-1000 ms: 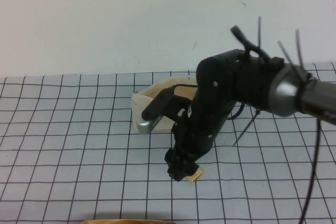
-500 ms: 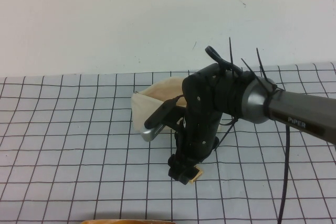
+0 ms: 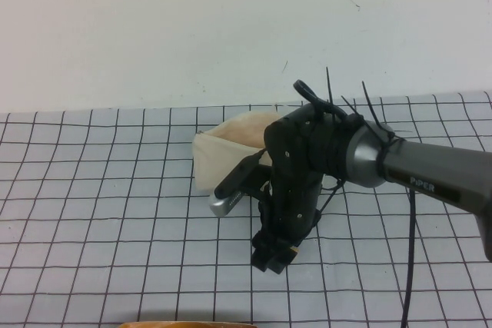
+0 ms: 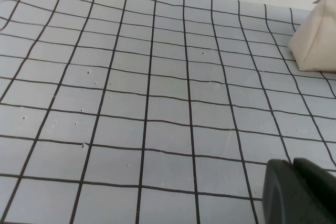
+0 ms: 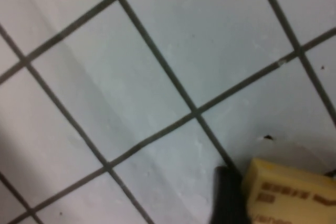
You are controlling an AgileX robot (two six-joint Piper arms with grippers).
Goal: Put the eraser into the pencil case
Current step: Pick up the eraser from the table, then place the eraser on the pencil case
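Observation:
The eraser (image 5: 294,195), a tan block with brown print, lies at the mat in the right wrist view. A black finger (image 5: 227,199) of my right gripper presses against its side. In the high view my right gripper (image 3: 274,257) points down at the mat in front of the pencil case and covers almost all of the eraser. The pencil case (image 3: 223,151), a cream pouch, stands open behind the right arm; it also shows in the left wrist view (image 4: 317,40). My left gripper (image 4: 293,169) is shut and empty, well above the mat, away from the pouch.
A white mat with a black grid (image 3: 100,213) covers the table up to a plain white wall. The right arm's silver and black links (image 3: 369,163) and cables hang over the mat's right half. A tan edge (image 3: 184,323) shows at the near border.
The right arm swung leftward and lowered over the eraser. The eraser, visible beside the fingertips before, is now almost covered by the right gripper. The pouch has not moved.

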